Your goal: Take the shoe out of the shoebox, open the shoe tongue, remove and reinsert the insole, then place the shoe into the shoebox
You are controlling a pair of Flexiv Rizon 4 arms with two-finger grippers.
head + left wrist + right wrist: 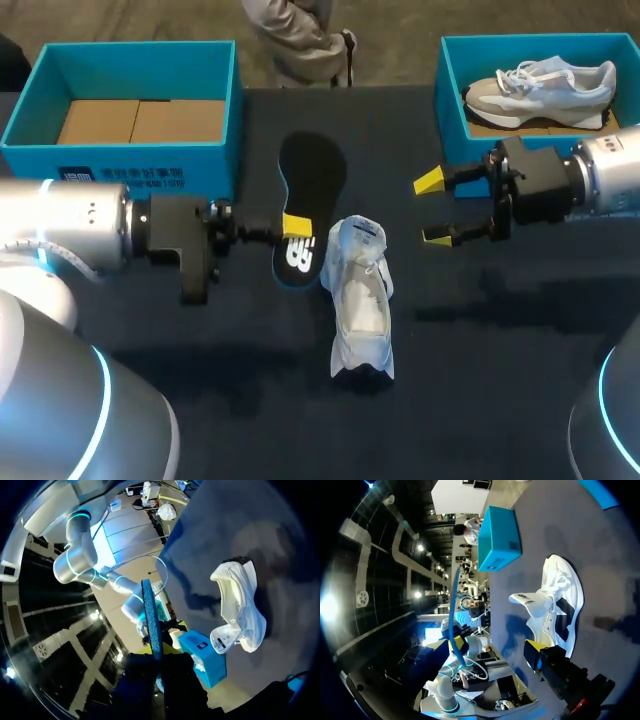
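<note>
**Insole out and pinched, shoe on the table**

From the head camera, my left gripper (292,228) reaches in from the left edge and is pinched on the black, blue-edged insole (312,180), gripping it near its printed end. The insole runs from that grip up toward the upper middle of the frame. In the left wrist view it stands edge-on between my fingers, rising straight ahead of them.

The white shoe (361,300) lies on the dark table (500,390) just below the centre of the frame, just right of the insole's lower end. I cannot tell whether the two touch. In the right wrist view its tongue stands pulled up.

My right gripper (432,209) comes in from the right edge, its yellow tips spread wide with nothing between them. It sits right of the shoe and apart from it.

The left box (120,155), blue, sits at upper left with cardboard (140,120) inside. The right box (452,90), at upper right, holds a grey shoe (540,90).
</note>
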